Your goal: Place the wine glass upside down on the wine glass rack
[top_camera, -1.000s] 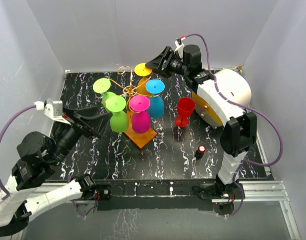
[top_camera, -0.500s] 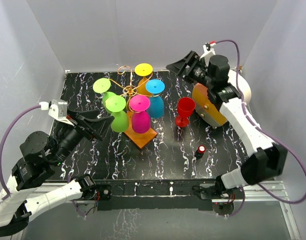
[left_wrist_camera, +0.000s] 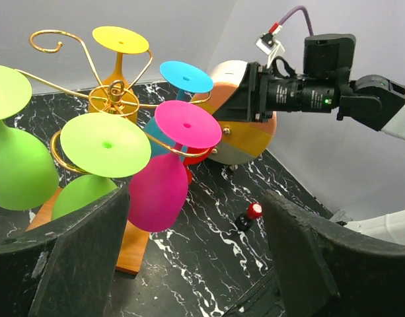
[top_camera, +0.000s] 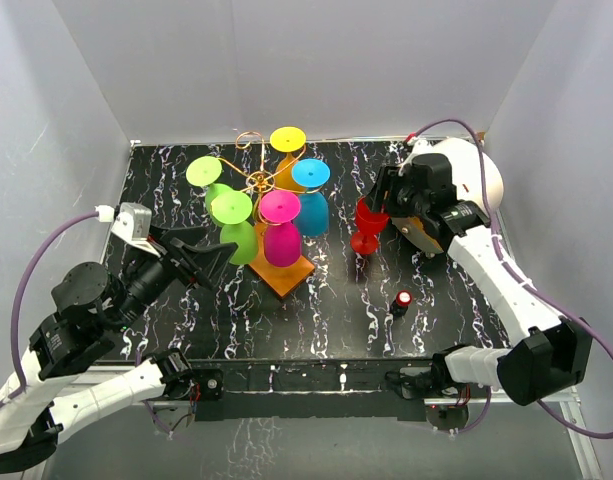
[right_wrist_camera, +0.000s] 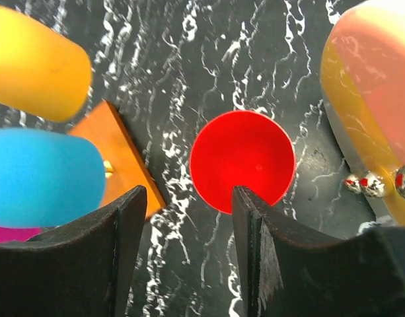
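Observation:
A red wine glass [top_camera: 370, 222] stands upright on the black marbled table, right of the rack. The gold wire rack [top_camera: 258, 182] on its orange-brown base [top_camera: 291, 275] holds several coloured glasses hung upside down. My right gripper [top_camera: 383, 195] is open and empty, hovering just above the red glass. In the right wrist view the red bowl [right_wrist_camera: 242, 162] lies beyond the tip of the right finger [right_wrist_camera: 255, 238], mostly off the gap between the fingers. My left gripper [top_camera: 211, 252] is open and empty, left of the rack. In the left wrist view it [left_wrist_camera: 195, 264] faces the pink glass [left_wrist_camera: 159, 188].
A round pink, orange and white object [top_camera: 456, 190] sits at the right, close behind the right gripper. A small black item with a red cap [top_camera: 401, 300] lies on the table in front of the red glass. Grey walls enclose the table.
The right arm swung from behind the rack to the right, then came down over the red glass. The left gripper moved a little right toward the rack.

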### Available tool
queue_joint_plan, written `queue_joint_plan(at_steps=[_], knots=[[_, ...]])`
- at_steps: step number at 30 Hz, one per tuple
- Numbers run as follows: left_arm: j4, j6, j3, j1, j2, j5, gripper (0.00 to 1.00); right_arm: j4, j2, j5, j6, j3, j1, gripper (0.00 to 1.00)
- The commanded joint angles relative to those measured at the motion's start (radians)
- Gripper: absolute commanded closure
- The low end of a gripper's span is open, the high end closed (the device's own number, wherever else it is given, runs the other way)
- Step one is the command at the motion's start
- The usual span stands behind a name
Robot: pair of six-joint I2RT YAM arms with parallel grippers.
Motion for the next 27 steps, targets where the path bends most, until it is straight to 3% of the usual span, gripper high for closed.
queue_joint_plan(at_steps=[1, 4, 10, 16, 23, 27], knots=[[0.022, 0.021, -0.009, -0.005, 0.008, 0.022, 0.16, -0.031, 0.013, 0.085, -0.11, 0.023, 0.06, 0.49], [0.015, 0.026, -0.002, -0.005, 0.011, 0.04, 0.02, -0.025, 0.042, 0.19, -0.109, 0.028, 0.13, 0.49], [0.007, 0.009, -0.007, -0.004, 0.002, 0.023, 0.01, -0.035, 0.137, 0.304, -0.113, 0.062, 0.205, 0.5], [0.011, 0.004, -0.012, -0.005, -0.007, 0.011, 0.01, -0.102, 0.23, 0.401, -0.097, 0.122, 0.221, 0.59], [0.009, 0.006, -0.012, -0.004, -0.004, 0.004, 0.01, -0.114, 0.274, 0.351, -0.125, 0.152, 0.241, 0.67], [0.009, 0.002, -0.021, -0.005, -0.014, 0.006, 0.01, -0.108, 0.279, 0.361, -0.152, 0.15, 0.247, 0.8]])
